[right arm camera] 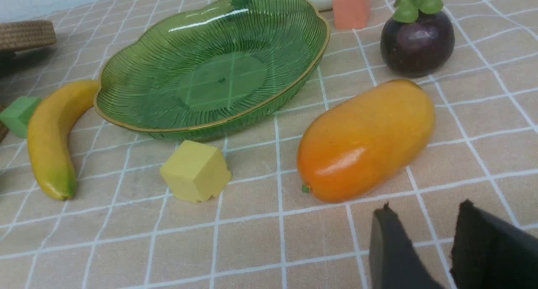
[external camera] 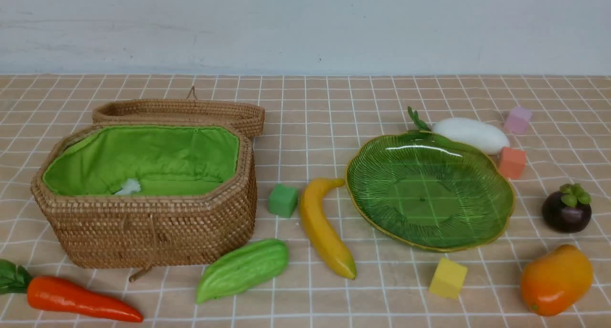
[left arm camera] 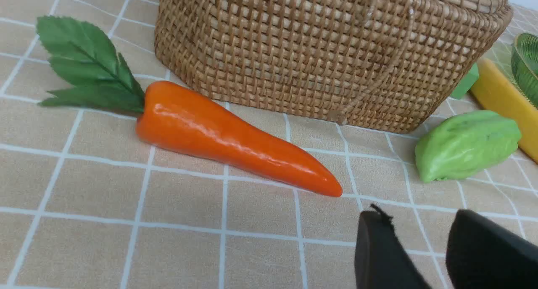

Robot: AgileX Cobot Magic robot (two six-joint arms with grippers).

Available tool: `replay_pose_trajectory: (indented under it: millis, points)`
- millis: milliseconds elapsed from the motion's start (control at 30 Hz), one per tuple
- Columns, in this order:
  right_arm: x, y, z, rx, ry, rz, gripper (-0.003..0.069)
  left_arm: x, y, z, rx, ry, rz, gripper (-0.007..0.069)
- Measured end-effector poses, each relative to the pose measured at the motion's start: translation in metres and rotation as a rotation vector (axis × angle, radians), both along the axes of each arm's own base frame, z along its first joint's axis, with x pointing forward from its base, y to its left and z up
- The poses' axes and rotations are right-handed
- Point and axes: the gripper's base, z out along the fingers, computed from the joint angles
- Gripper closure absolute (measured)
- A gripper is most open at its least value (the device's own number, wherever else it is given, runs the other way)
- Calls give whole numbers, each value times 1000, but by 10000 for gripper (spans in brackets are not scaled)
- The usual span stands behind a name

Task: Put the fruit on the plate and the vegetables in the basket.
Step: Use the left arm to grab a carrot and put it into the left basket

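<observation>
The open wicker basket (external camera: 152, 223) with green lining stands at the left. The carrot (external camera: 76, 299) and gourd (external camera: 243, 269) lie in front of it. The banana (external camera: 324, 227) lies between the basket and the empty green plate (external camera: 429, 189). The white radish (external camera: 470, 134) lies behind the plate. The mangosteen (external camera: 566, 208) and mango (external camera: 556, 280) sit to its right. Neither gripper shows in the front view. My left gripper (left arm camera: 420, 215) is open and empty, near the tip of the carrot (left arm camera: 235, 137). My right gripper (right arm camera: 424, 209) is open and empty, just short of the mango (right arm camera: 365, 141).
Small cubes lie about: green (external camera: 282, 200) by the banana, yellow (external camera: 447, 278) in front of the plate, orange (external camera: 511, 162) and pink (external camera: 518, 120) near the radish. The basket's lid (external camera: 181, 111) lies open behind it. A white scrap (external camera: 128, 188) lies inside the basket.
</observation>
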Motion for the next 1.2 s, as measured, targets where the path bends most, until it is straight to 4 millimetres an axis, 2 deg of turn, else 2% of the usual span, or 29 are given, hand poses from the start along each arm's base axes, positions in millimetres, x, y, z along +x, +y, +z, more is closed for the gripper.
replay_pose_trajectory:
  millis: [567,633,733,767,833,867,967,1000,1133,1200]
  points:
    - [0,0,0,0,0,0,417,1,0,3,-16,-31,4,386]
    - [0,0,0,0,0,0,417,2,-1,10,-142,-88,21,386]
    - [0,0,0,0,0,0,417,4,-3,20,-517,-129,70,386]
    - [0,0,0,0,0,0,417,4,-3,20,-527,-132,72,386]
    - [0,0,0,0,0,0,417,4,-2,27,-753,-164,105,386]
    - [0,0,0,0,0,0,417,4,-1,29,-789,-183,113,388]
    - [0,0,0,0,0,0,417,4,0,32,-872,-186,123,425]
    - [0,0,0,0,0,0,417,3,-3,34,-881,-153,106,468]
    - [0,0,0,0,0,0,417,0,-13,51,-785,-24,21,610]
    - [0,0,0,0,0,0,417,0,-17,64,-701,17,-18,638]
